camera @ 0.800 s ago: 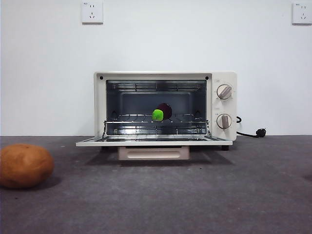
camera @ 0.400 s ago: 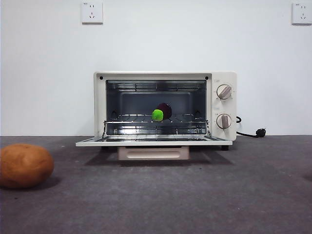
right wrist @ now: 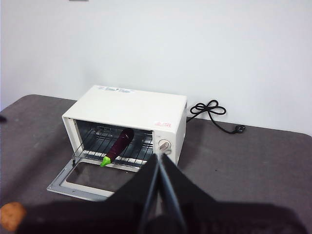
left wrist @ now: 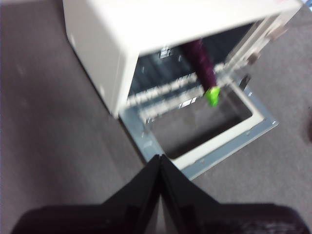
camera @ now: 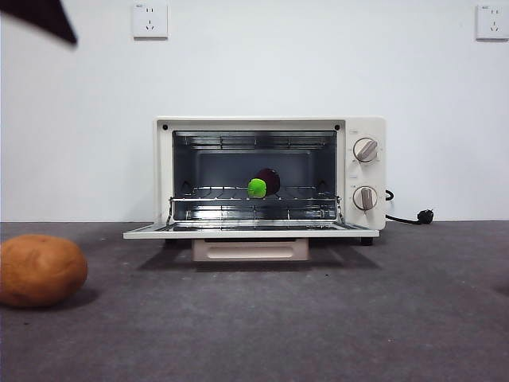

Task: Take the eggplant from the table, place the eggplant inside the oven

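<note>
The dark purple eggplant (camera: 265, 182) lies on the wire rack inside the cream-white oven (camera: 362, 171), its green cap toward the open door (camera: 250, 231). The wrist views also show the eggplant (left wrist: 204, 63) (right wrist: 119, 143) on the rack. My left gripper (left wrist: 160, 163) is shut and empty, high above the table (camera: 318, 318) near the oven's left front corner; it shows as a black tip (camera: 44, 16) at the upper left of the front view. Farther from the oven and high, my right gripper (right wrist: 159, 163) is shut and holds nothing.
A round brown potato (camera: 40, 270) sits on the table at the front left, also seen as the potato (right wrist: 10, 215) in the right wrist view. The oven's black power cord (camera: 409, 218) trails to the right behind it. Two wall sockets are on the white wall.
A black tip of the left arm has come into the front view's top left corner. The eggplant, oven and potato have not moved.
</note>
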`<action>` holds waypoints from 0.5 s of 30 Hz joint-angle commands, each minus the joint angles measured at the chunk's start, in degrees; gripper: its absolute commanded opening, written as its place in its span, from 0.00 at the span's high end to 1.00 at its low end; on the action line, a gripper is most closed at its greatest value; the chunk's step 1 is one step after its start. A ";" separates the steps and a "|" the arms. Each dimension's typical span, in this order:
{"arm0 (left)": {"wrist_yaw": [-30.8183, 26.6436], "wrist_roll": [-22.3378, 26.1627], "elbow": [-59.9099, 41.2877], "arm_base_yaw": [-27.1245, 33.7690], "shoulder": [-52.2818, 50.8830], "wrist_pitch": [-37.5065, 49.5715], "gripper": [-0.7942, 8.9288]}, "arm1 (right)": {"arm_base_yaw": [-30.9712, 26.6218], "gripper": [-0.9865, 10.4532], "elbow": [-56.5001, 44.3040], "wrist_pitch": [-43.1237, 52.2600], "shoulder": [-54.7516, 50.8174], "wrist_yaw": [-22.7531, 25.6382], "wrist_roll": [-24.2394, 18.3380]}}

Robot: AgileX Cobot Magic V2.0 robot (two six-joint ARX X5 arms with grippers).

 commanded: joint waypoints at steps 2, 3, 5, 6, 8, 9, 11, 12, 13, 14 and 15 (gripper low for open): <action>3.21 -1.68 -10.36 1.07 1.86 7.06 0.92 | 0.07 0.92 0.13 -1.40 -0.09 0.02 0.81; 3.89 -1.77 -12.20 1.25 2.43 8.50 0.92 | 0.04 0.92 0.13 -1.40 -0.09 0.00 0.85; 5.14 -2.84 -16.02 1.33 3.78 12.20 0.92 | 0.07 0.92 0.11 -1.40 -0.09 0.00 1.01; 6.03 -3.02 -17.49 1.33 4.35 13.81 0.92 | 0.04 0.92 0.09 -1.40 -0.09 0.00 1.40; 7.52 -3.74 -20.11 1.31 6.23 17.31 0.92 | 0.07 0.92 0.09 -1.42 -0.09 -0.09 2.54; 7.69 -4.11 -20.85 1.29 7.13 18.29 0.92 | 0.07 0.92 0.09 -1.44 -0.09 -0.22 2.78; 7.74 -4.46 -22.10 0.92 9.49 20.06 0.92 | 0.07 0.92 0.09 -1.44 -0.11 -0.35 3.54; 8.11 -4.44 -22.38 0.77 10.51 20.46 0.92 | 0.07 0.92 0.09 -1.44 -0.11 -0.79 3.67; 8.63 -4.44 -22.56 0.68 11.69 20.74 0.92 | 0.07 0.92 0.09 -1.46 -0.11 -1.55 3.76; 9.07 -4.46 -22.56 0.55 12.90 21.11 0.92 | 0.07 0.92 0.09 -1.46 -0.11 -2.08 4.00; 9.35 -4.48 -22.56 0.50 13.90 21.62 0.92 | 0.04 0.92 0.09 -1.44 -0.11 -2.29 4.28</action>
